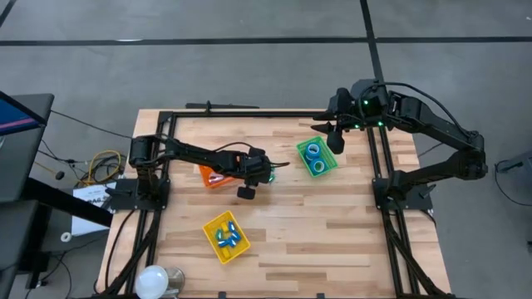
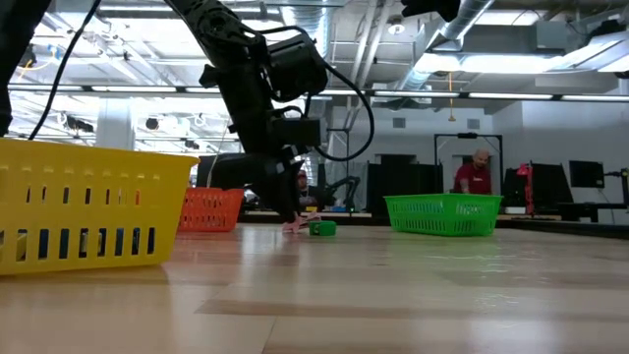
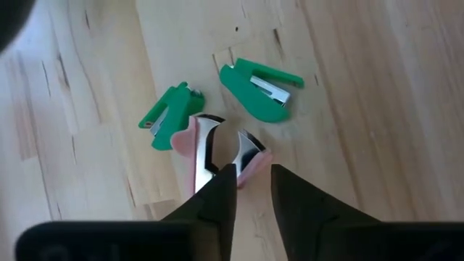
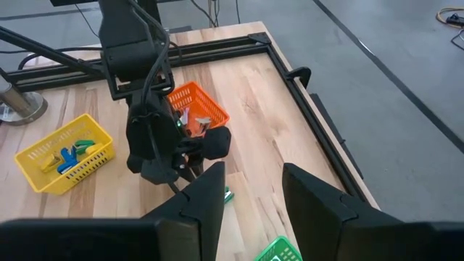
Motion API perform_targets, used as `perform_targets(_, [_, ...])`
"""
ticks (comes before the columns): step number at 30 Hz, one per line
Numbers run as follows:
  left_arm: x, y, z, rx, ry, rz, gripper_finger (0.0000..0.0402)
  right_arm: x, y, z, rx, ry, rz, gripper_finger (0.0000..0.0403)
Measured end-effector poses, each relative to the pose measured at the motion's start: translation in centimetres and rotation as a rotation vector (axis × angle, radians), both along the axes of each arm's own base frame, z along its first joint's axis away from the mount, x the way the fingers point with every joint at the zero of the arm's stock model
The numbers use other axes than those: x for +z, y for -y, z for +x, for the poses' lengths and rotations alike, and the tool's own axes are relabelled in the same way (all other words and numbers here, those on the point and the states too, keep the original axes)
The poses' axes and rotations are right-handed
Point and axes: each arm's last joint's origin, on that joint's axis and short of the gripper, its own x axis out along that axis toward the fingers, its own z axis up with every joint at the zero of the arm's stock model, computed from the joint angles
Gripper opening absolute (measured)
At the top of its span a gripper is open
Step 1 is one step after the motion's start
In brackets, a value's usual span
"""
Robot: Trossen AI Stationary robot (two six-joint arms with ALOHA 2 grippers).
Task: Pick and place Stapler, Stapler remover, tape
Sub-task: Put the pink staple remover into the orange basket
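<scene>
A pink stapler remover (image 3: 217, 148) with metal claws lies on the wooden table, next to two small green staplers (image 3: 170, 114) (image 3: 261, 88). My left gripper (image 3: 251, 177) has come down on the remover near the table's middle (image 1: 264, 173), just right of the orange bin (image 1: 213, 177). Blue tape rolls (image 1: 316, 157) lie in the green bin (image 1: 331, 163). My right gripper (image 4: 250, 190) hangs open above that bin's far side, with nothing between its fingers. My left gripper has one pink wing of the stapler remover (image 3: 255, 161) between its two fingertips; the other wing (image 3: 190, 148) stays outside the left finger (image 3: 221, 188). The fingers slant steeply down from the table's left. The remover lies on the table (image 2: 293, 226).
A yellow bin (image 1: 226, 237) with small coloured pieces stands near the front. The orange bin holds a few items. A black frame (image 1: 378, 166) edges the table. A lamp (image 1: 154, 281) sits at the near left corner. A person (image 2: 479, 172) shows far behind.
</scene>
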Motion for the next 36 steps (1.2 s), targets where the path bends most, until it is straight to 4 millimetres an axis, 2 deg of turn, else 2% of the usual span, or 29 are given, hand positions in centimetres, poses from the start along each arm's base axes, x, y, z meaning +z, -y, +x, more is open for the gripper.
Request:
perform_targets(19, [0.0, 0.2, 0.0, -0.075, -0.008, -0.02, 0.0007, 0.0, 0.0, 0.0, 0.0, 0.0, 0.0, 0.0131])
perform_targets(27, [0.0, 0.1, 0.0, -0.075, -0.008, -0.019, 0.0006, 0.0, 0.0, 0.0, 0.0, 0.0, 0.0, 0.0131])
perform_targets(30, [0.5, 0.1, 0.0, -0.075, 0.009, -0.017, 0.0004, 0.0, 0.0, 0.0, 0.0, 0.0, 0.0, 0.0131])
perform_targets(36, [2.7, 0.2, -0.3, -0.075, 0.078, -0.007, 0.0004, 0.0, 0.0, 0.0, 0.0, -0.005, 0.001, 0.0131])
